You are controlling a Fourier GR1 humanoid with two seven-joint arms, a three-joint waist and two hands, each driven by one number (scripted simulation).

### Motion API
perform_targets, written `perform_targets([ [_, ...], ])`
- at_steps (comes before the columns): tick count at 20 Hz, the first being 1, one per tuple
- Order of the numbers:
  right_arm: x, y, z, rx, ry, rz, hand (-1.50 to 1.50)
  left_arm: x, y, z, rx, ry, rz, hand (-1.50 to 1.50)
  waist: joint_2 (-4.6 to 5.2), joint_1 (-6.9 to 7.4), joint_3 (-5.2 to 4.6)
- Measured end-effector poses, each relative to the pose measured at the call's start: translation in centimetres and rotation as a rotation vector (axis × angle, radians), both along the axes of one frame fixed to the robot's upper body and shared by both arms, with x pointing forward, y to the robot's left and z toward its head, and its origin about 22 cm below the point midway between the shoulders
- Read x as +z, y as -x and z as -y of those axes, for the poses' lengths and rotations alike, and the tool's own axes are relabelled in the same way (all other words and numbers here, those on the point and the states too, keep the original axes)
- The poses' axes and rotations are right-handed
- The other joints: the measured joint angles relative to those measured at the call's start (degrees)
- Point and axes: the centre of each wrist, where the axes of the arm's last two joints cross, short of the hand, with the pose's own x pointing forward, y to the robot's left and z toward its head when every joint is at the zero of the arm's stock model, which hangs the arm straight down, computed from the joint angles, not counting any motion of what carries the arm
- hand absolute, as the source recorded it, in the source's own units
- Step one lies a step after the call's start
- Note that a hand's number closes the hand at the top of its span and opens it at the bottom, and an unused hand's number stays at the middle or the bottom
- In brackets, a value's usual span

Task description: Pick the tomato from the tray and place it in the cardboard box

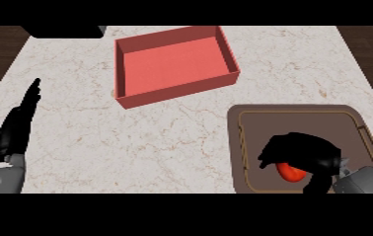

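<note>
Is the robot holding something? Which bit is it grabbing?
Yes: the right hand curls its fingers over the top of the tomato, in the tray. The left hand holds nothing.

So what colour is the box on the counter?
The box is red, lighter pinkish-red inside; the head view shows it.

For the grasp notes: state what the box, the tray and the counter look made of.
Box: matte salmon-red, thin flat walls with sharp corners, likely cardboard. Tray: matte brown with rounded corners and a raised rim, perhaps plastic or wood; the look leaves it open. Counter: pale with fine brown veins, like marble or a stone-look laminate.
</note>
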Motion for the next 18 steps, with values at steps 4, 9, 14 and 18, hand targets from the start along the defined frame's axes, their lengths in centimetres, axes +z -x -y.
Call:
perform_targets([
  [4,-0.7,-0.3,-0.7,0.001,-0.069,0.089,1.50,0.0,0.4,0.2,0.000,-0.004,0.002,0.00,-0.17,0.09,-0.25],
  [9,-0.5,-1.1,-1.2,-0.016,-0.107,0.191,1.50,0.1,0.8,0.3,-0.004,-0.001,0.003,0.00,-0.18,-0.01,-0.38],
  [14,0.2,-1.2,-1.1,-0.260,-0.149,0.316,1.50,0.6,0.9,-0.3,0.013,-0.009,-0.002,0.00,-0.26,-0.84,-0.08],
  [18,-0.6,-1.0,0.1,-0.696,-0.085,0.382,1.50,0.2,1.6,-1.0,0.047,-0.012,-0.014,0.00,-0.76,-3.28,-0.17],
])
